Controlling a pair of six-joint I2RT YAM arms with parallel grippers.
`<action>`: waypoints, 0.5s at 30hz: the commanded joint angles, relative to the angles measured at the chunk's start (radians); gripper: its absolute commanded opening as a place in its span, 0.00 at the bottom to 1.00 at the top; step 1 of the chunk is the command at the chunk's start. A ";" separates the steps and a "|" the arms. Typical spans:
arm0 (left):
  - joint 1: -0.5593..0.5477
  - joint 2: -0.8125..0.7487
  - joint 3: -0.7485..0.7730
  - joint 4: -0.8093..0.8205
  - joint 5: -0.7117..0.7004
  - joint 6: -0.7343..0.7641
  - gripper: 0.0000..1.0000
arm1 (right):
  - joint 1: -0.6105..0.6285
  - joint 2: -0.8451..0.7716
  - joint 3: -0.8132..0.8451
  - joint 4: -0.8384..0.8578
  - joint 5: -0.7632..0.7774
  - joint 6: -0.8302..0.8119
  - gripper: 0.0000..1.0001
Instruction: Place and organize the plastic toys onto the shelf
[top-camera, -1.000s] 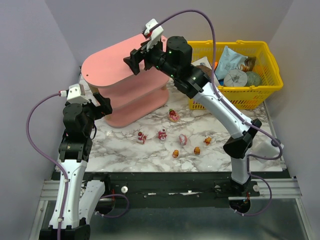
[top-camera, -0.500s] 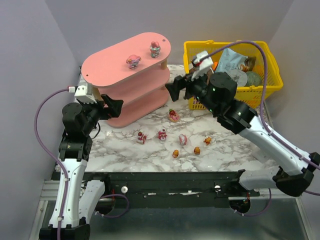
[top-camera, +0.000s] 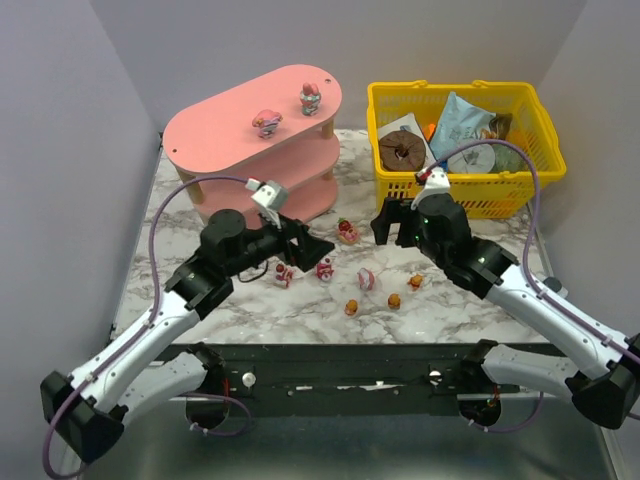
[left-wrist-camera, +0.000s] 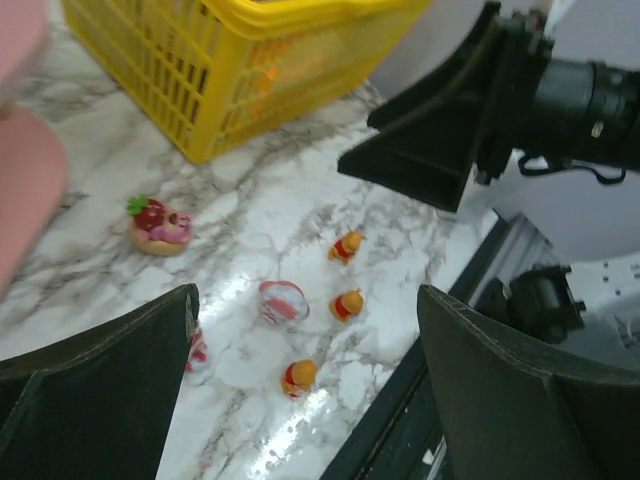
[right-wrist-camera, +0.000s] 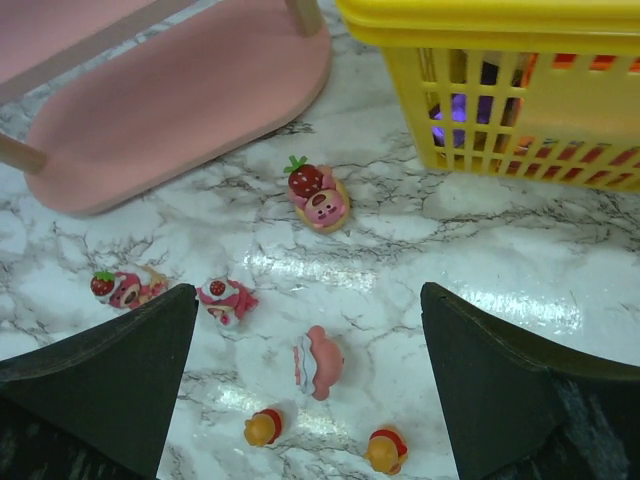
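Toys (right-wrist-camera: 318, 205) tiny, pink-red or orange-brown; shelf (top-camera: 210, 135) pink.

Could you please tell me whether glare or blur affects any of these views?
Left wrist view: soft throughout, the yellow basket smeared, with a bright sheen on the marble table towards its near edge. Right wrist view: sharper, with white glare streaks on the marble just below the strawberry toy. Top external view: evenly lit and sharp, no strong glare, the shelf clearly outlined.
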 joint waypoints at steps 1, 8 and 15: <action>-0.215 0.135 -0.004 0.117 -0.130 0.106 0.99 | -0.039 -0.110 -0.053 -0.007 0.041 0.081 1.00; -0.310 0.405 -0.051 0.352 -0.178 0.186 0.99 | -0.071 -0.247 -0.083 -0.045 0.063 0.061 1.00; -0.313 0.687 0.079 0.357 -0.132 0.204 0.98 | -0.081 -0.308 -0.080 -0.102 0.095 0.054 1.00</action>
